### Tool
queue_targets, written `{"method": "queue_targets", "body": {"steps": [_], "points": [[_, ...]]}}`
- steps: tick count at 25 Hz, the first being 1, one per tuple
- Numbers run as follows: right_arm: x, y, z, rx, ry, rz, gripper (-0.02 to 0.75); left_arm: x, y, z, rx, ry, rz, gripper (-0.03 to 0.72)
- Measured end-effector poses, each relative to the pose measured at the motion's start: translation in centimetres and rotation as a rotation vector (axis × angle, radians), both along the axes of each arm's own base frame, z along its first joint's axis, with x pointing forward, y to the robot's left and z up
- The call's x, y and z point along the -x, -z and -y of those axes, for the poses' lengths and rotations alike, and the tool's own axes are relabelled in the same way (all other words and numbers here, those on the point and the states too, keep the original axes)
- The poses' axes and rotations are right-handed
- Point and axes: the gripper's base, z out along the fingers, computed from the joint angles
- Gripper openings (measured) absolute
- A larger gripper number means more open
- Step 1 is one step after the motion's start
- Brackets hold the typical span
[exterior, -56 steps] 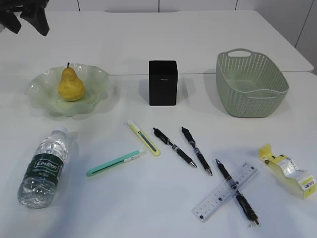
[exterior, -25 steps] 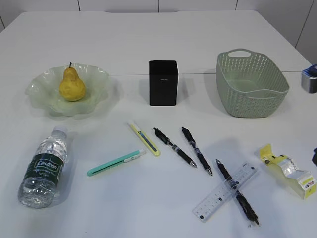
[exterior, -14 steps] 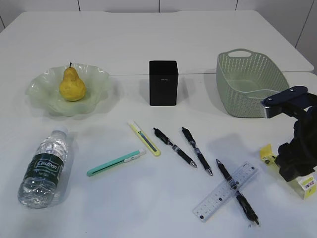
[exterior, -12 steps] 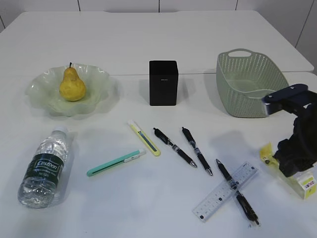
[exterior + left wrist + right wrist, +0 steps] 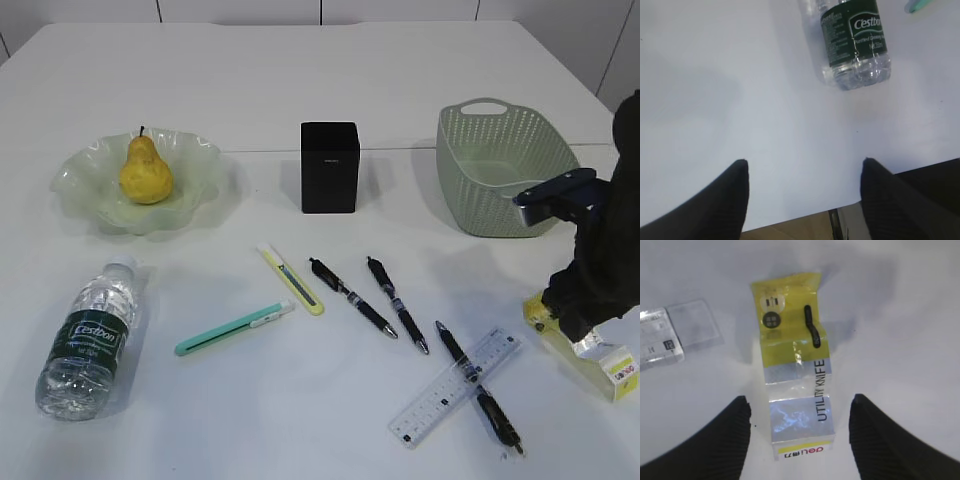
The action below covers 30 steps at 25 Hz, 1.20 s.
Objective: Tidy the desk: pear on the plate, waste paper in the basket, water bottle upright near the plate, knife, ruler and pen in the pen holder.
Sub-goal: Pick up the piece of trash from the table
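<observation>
R gripper (image 5: 796, 427) hangs low over waste paper (image 5: 793, 362) nr desk's right front corner, jaws wide apart either side of it, gripping nothing. Basket (image 5: 508, 170) behind, ruler (image 5: 456, 387) crossed by a pen (image 5: 477, 386) beside. L gripper (image 5: 802, 190), wrist cam only, spread open and empty above front-left edge nr lying water bottle (image 5: 853, 42).

Worktop (image 5: 300, 80): white, matte, evenly lit, soft shadows only; a thin seam (image 5: 400, 148) crosses it from side to side, as of two tables butted together. Rear wall (image 5: 240, 10): white panels split by dark vertical joints. Beyond the worktop's near edge, past the left fingers (image 5: 720, 200): a brown floor strip (image 5: 790, 227), dark area alongside
</observation>
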Motion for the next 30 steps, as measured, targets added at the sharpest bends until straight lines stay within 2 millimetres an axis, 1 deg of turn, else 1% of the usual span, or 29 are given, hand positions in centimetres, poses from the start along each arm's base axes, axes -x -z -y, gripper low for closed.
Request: {"method": "queue_targets", "body": {"steps": [6, 14, 24, 27, 28, 30], "points": [[-0.2, 1.4, 0.1, 0.007, 0.000, -0.039, 0.464, 0.0, 0.0, 0.0, 0.000, 0.000, 0.005, 0.489], [-0.6, 1.7, 0.8, -0.010, 0.029, -0.013, 0.464, -0.2, -0.1, 0.0, 0.003, -0.001, 0.027, 0.489], [-1.0, 3.7, 0.7, -0.028, 0.043, -0.042, 0.464, -0.3, -0.1, 0.0, 0.003, -0.001, 0.032, 0.488], [-1.1, 3.8, 0.6, -0.029, 0.042, -0.038, 0.463, -0.3, -0.1, 0.0, 0.003, -0.001, 0.032, 0.488], [-1.1, 3.8, 0.6, -0.029, 0.042, -0.038, 0.456, -0.3, -0.1, 0.0, 0.003, -0.001, 0.034, 0.488], [-1.1, 3.8, 0.6, -0.029, 0.042, -0.038, 0.417, -0.3, -0.1, 0.0, 0.003, -0.001, 0.034, 0.488]]}}
